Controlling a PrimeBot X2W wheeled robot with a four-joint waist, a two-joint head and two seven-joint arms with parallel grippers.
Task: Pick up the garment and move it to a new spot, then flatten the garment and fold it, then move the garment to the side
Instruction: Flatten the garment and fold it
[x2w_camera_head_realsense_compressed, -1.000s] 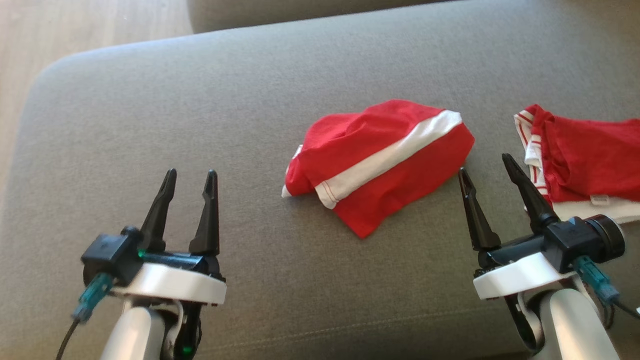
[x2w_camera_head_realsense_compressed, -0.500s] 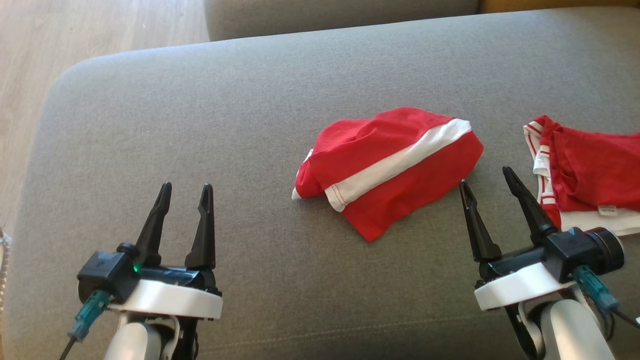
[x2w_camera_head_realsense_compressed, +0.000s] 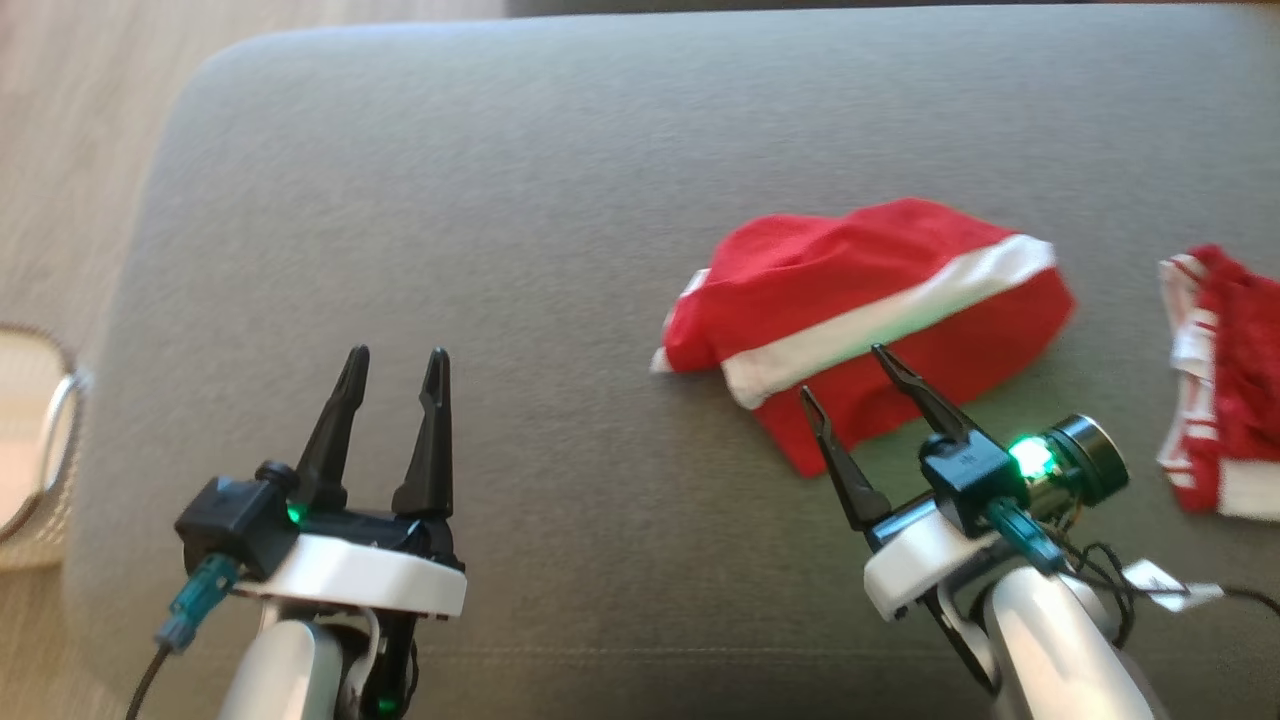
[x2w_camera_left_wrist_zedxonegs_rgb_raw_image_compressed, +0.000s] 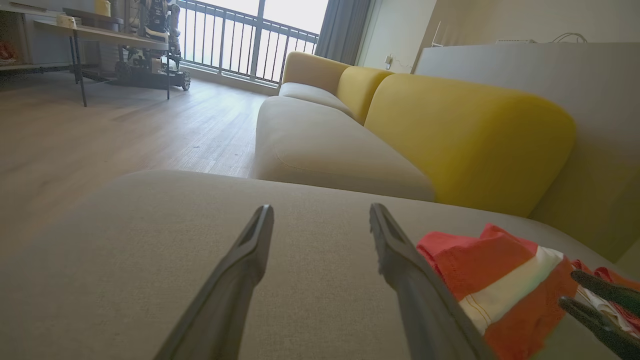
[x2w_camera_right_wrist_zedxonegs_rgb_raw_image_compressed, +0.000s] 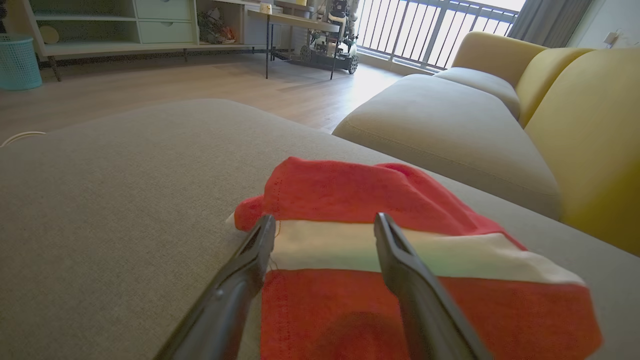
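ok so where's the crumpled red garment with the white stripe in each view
Head view: the crumpled red garment lies right of centre, at the tips of the open right gripper.
Left wrist view: garment at lower right.
Right wrist view: garment at bottom centre, beyond the fingers.
Shared landmark: its white stripe.
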